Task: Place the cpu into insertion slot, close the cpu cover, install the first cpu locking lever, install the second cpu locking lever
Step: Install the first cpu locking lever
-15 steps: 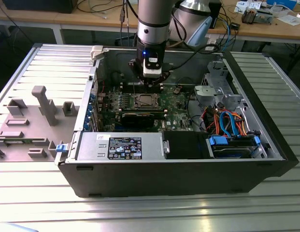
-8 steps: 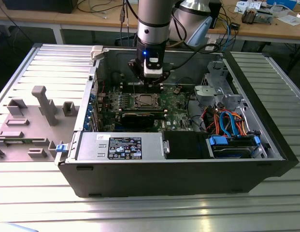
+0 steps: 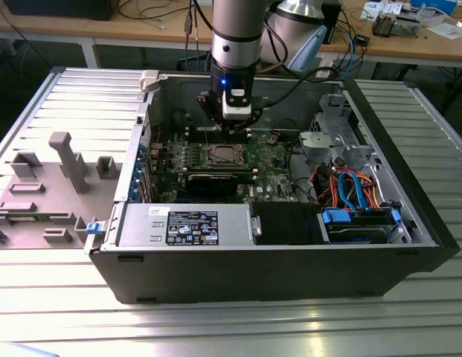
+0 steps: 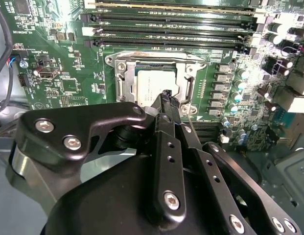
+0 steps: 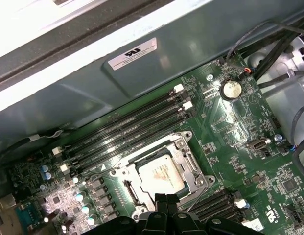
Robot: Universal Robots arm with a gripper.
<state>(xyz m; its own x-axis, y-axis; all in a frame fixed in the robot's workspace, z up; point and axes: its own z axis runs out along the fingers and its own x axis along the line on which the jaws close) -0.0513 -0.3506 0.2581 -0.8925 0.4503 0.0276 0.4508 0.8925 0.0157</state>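
Ribbed metal table (image 3: 67, 320) carries everything. Open black computer case (image 3: 253, 271) sits flat on it, roughly mid-table (open side facing up). Grey fixture block (image 3: 48, 186) with upright posts lies just beside the case, on the exterior view's left of it. The ribs run on past the case's other side.

Silver-grey arm (image 3: 236, 30) w/ blue LED (image 3: 223, 82); black tool (image 4: 166, 96), silver screws (image 4: 171, 199), matte blk linkage plates (image 4: 83, 128).

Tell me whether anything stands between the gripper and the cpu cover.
Nothing visible does. In the second wrist view the gripper hangs right at the edge of the cpu cover, which lies flat around the cpu; no cable crosses between them.
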